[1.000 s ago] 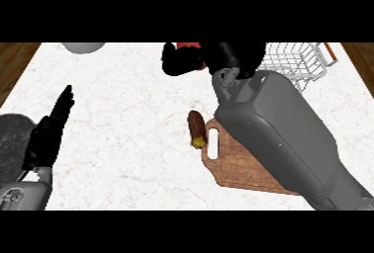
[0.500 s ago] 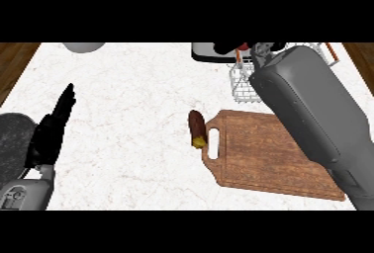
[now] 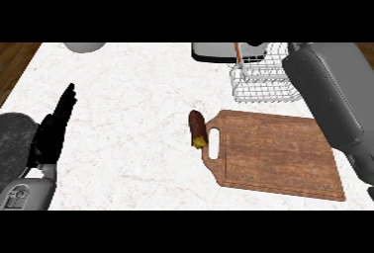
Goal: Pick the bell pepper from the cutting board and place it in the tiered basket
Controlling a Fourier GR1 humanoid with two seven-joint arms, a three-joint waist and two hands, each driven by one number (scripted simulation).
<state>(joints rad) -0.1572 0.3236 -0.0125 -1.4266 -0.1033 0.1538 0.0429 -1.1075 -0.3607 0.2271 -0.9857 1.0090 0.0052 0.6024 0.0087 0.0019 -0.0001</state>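
Note:
The wooden cutting board (image 3: 281, 153) lies at the lower right with nothing on it. The white wire tiered basket (image 3: 264, 81) stands just behind it, with an orange post (image 3: 237, 54). No bell pepper shows anywhere. My right forearm (image 3: 329, 94) runs up the right side past the basket to the top edge. Only a dark bit of my right hand (image 3: 256, 44) shows there, above the basket. My left hand (image 3: 55, 126) rests open at the left edge, fingers up, holding nothing.
A brown-red long vegetable with a yellow tip (image 3: 196, 129) lies on the counter against the board's handle end. A grey tray-like object (image 3: 215, 52) sits behind the basket, and a grey bowl (image 3: 84, 47) at the top left. The counter ends at the left (image 3: 13, 84).
My right arm has swung right and away, off the board and past the basket. The hand with the red pepper, seen at the top earlier, is now nearly out of view.

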